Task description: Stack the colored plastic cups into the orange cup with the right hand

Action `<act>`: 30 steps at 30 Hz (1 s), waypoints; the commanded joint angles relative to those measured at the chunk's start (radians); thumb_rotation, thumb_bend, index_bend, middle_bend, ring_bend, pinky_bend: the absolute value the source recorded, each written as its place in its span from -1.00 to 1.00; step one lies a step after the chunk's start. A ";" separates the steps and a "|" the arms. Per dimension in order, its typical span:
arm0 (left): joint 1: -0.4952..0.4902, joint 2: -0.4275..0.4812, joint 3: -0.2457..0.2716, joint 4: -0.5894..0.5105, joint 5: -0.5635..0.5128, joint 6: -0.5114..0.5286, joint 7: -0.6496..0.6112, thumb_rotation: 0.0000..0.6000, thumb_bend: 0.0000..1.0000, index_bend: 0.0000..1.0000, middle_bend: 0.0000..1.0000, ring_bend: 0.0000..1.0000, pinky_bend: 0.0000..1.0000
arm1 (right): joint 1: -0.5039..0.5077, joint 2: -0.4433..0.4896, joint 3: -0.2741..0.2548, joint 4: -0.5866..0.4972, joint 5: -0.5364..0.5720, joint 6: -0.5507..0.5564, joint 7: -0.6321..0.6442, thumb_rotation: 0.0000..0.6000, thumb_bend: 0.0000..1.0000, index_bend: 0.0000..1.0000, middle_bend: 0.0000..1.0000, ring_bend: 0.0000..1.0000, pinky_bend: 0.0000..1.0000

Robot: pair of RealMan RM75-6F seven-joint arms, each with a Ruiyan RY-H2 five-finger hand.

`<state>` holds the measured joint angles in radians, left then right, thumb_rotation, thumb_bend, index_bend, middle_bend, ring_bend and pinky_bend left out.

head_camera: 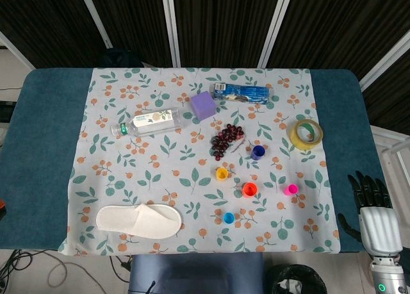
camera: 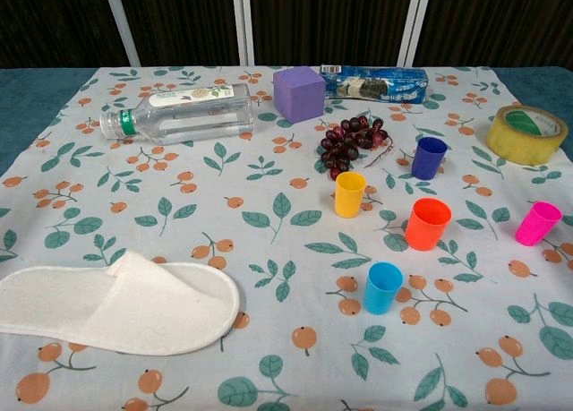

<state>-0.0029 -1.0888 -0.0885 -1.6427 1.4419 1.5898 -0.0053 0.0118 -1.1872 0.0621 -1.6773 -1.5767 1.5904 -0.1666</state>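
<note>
An orange cup (head_camera: 250, 190) (camera: 427, 224) stands upright on the floral cloth, right of centre. Around it stand a yellow cup (head_camera: 222, 173) (camera: 350, 194), a dark blue cup (head_camera: 258, 152) (camera: 429, 158), a pink cup (head_camera: 291, 189) (camera: 538, 223) and a light blue cup (head_camera: 229, 218) (camera: 383, 287), all upright and apart. My right hand (head_camera: 371, 201) hangs off the table's right front corner in the head view, fingers spread, holding nothing. The chest view does not show it. Only a tip of my left hand shows, at the left edge of the head view.
A white slipper (head_camera: 139, 220) (camera: 112, 303) lies front left. A clear bottle (head_camera: 147, 122) (camera: 179, 113), purple cube (head_camera: 203, 105) (camera: 298, 94), grapes (head_camera: 227, 139) (camera: 351, 142) and blue packet (head_camera: 242, 92) (camera: 376, 82) sit behind the cups. A tape roll (head_camera: 305, 134) (camera: 526, 133) lies at right.
</note>
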 commanded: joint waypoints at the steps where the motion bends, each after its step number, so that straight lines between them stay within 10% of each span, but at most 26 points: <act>1: 0.002 0.001 0.000 -0.001 0.001 0.003 0.000 1.00 0.63 -0.82 -1.00 -1.00 -0.80 | 0.001 0.002 -0.001 -0.002 0.002 -0.003 -0.001 1.00 -0.28 -1.00 -1.00 -1.00 -1.00; 30: -0.002 0.001 0.009 -0.012 0.019 -0.003 0.005 1.00 0.63 -0.82 -1.00 -1.00 -0.80 | 0.026 0.042 0.008 -0.038 0.059 -0.081 0.059 1.00 -0.28 -1.00 -1.00 -1.00 -1.00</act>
<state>-0.0046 -1.0877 -0.0809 -1.6551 1.4603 1.5869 -0.0008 0.0224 -1.1589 0.0630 -1.7057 -1.5312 1.5362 -0.1303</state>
